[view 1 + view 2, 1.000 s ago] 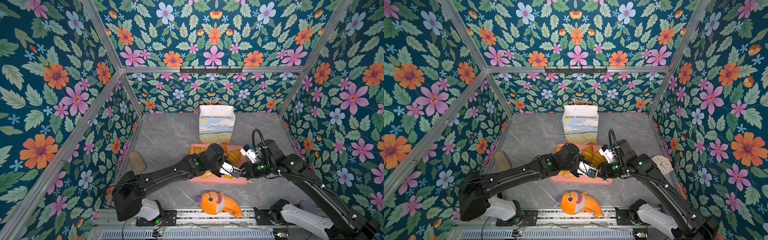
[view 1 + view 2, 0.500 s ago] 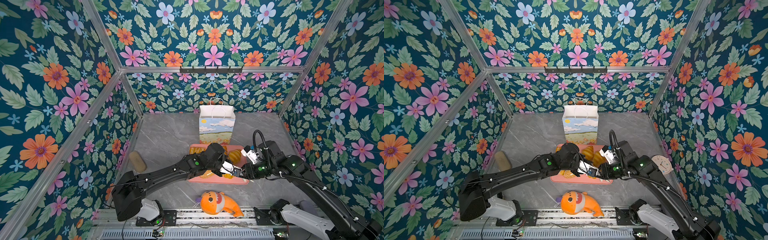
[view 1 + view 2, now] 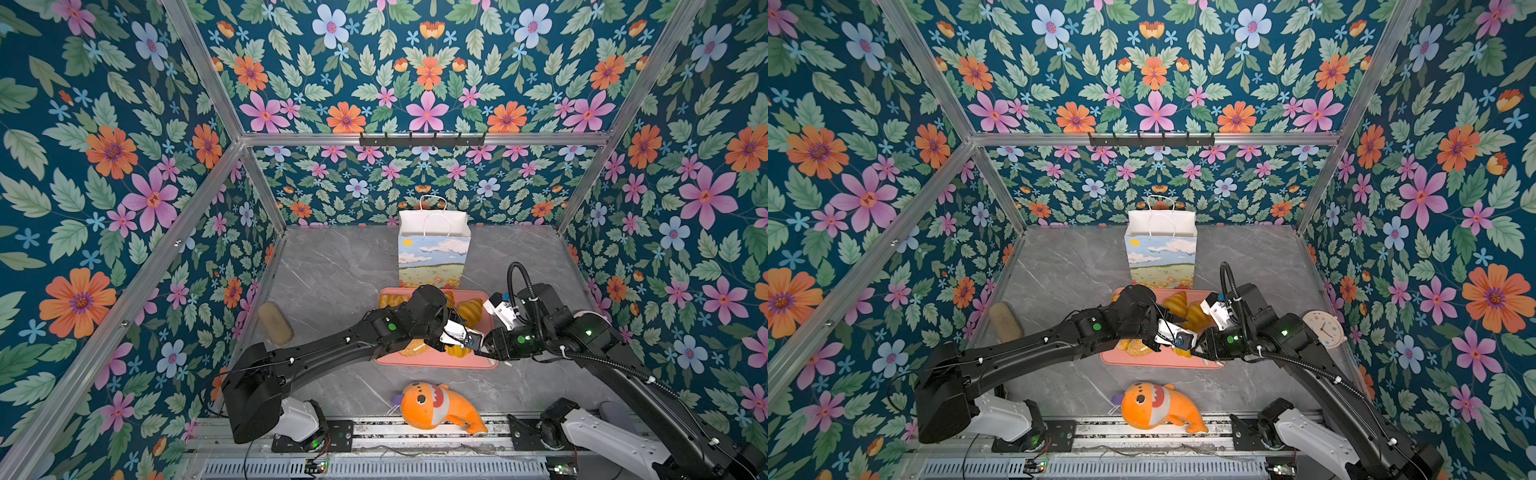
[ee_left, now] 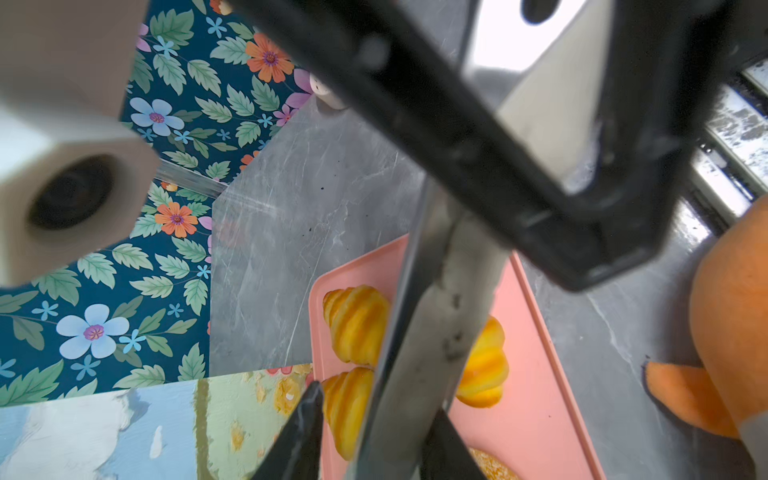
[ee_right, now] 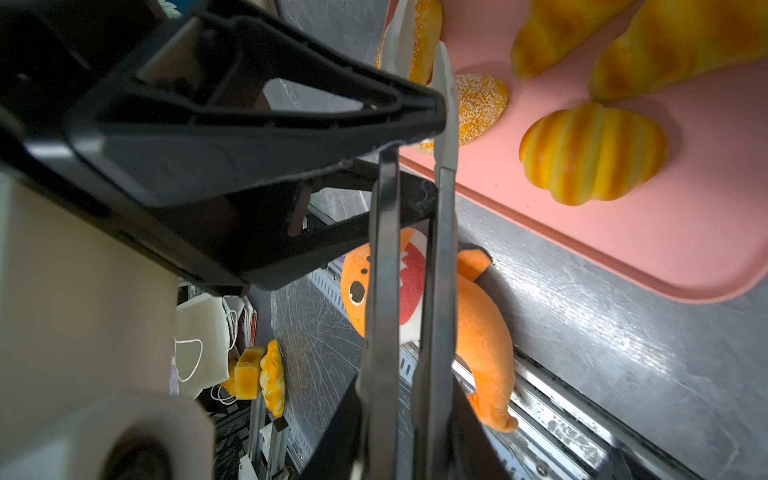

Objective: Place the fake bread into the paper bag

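Note:
The fake bread lies on a pink tray (image 3: 436, 362): croissants (image 4: 357, 324), a ridged bun (image 5: 590, 153) and sesame rolls (image 5: 478, 108). The paper bag (image 3: 434, 253) stands upright and open-topped just behind the tray. Both grippers meet over the tray's front right part. My right gripper (image 5: 409, 399) is shut on a pair of metal tongs (image 5: 440, 249) whose tips hang in the air near the tray's front right corner. My left gripper (image 4: 374, 403) is open, its fingers straddling the same tongs (image 4: 428, 332) with a gap on one side. In both top views the arms hide the tongs.
An orange plush fish (image 3: 436, 409) lies in front of the tray by the rail. A tan block (image 3: 274, 324) sits at the left wall, and a white clock (image 3: 1325, 332) at the right wall behind my right arm. Floral walls enclose the grey table.
My left jaws have widened and my right jaws have closed onto the tongs. Both arms have stayed almost in place over the tray.

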`<state>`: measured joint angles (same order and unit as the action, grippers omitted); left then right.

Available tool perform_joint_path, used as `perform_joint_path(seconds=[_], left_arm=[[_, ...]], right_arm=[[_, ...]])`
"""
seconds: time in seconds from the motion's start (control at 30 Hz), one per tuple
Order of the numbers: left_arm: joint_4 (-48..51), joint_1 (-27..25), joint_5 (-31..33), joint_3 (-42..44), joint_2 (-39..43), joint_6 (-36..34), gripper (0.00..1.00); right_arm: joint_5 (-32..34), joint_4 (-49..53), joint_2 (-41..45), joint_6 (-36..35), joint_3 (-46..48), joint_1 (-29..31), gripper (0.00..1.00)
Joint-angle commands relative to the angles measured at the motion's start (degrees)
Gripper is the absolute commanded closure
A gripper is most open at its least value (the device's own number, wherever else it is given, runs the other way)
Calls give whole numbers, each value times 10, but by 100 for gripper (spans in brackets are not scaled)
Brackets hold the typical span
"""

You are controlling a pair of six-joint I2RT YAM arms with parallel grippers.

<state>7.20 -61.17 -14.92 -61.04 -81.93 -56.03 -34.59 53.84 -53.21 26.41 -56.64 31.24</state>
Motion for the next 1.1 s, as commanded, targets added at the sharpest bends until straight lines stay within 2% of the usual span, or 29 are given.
perform_joint_path(seconds=[0.0,0.13,0.3,0.47,0.6,0.7,0.87,1.07], left_arm=[[-43,0,-18,12,13,24,54],[-29,1,-33,25,35,35,46],[12,22,-87,34,63,51,40],[35,28,-129,30,63,63,38],[16,30,-141,30,45,75,39],[5,30,-151,17,21,81,41],[-21,30,-120,0,-14,97,50],[-53,30,-99,5,-21,84,62]], right_arm=[[-25,-28,4,-18,0,1,76],[-18,-17,7,-29,0,1,77],[-5,-4,12,-47,-2,1,77],[-6,-4,16,-53,-5,1,77],[-3,0,17,-58,-11,1,77],[-5,2,17,-60,-13,1,77],[-6,7,17,-65,-14,1,76],[-7,5,21,-72,-13,1,73]])
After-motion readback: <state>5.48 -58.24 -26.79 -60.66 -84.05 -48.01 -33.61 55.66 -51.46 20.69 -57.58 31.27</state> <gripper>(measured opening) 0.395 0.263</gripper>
